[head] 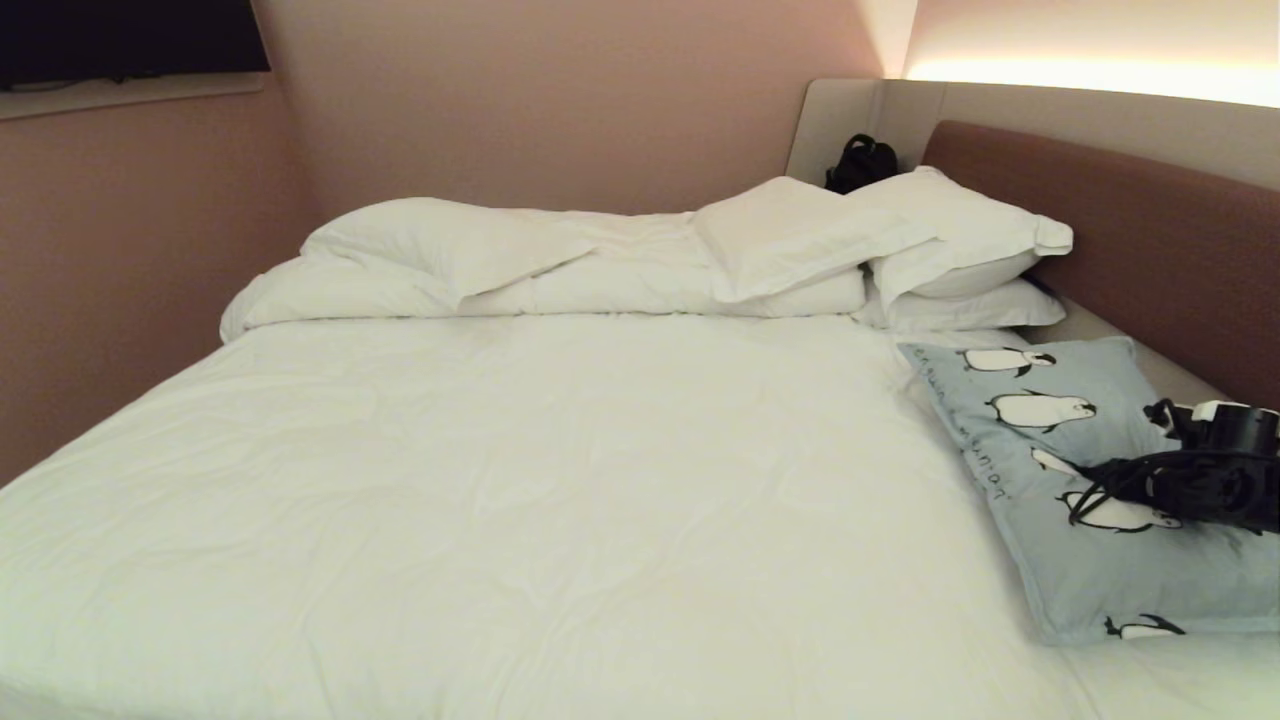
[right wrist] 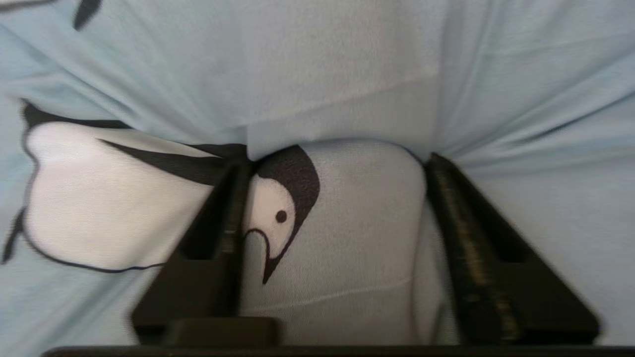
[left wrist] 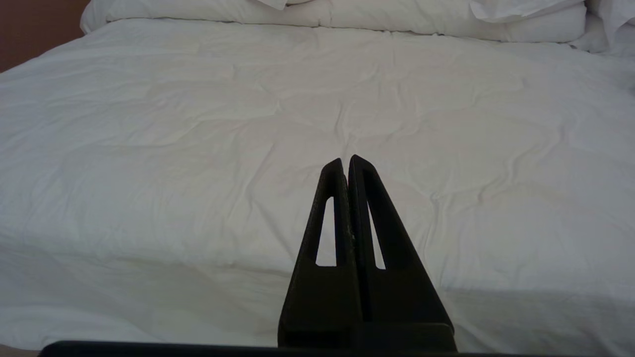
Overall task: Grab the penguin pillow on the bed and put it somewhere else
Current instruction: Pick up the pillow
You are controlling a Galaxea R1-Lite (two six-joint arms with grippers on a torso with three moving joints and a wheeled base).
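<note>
- Lying at the right side of the bed (head: 520,480) near the brown headboard (head: 1150,230), the penguin pillow (head: 1040,440) rests flat on the white sheet in the head view, just in front of the stacked white pillows (head: 900,240); a folded duvet (head: 480,270) runs along the far edge.
- Over the pillow's right part, the right gripper (head: 1105,490) presses down onto the fabric beside a printed penguin.
- From the left wrist view, the left gripper (left wrist: 346,166) hangs above the bare sheet near the bed's front edge, its two fingers pressed together and holding nothing.
- From the right wrist view, the right gripper (right wrist: 337,163) has its fingers (right wrist: 223,213) partly apart and sunk into the pillow (right wrist: 347,74), with a bulging fold of blue cloth bearing a penguin's head pinched up between them, touching both fingers.
</note>
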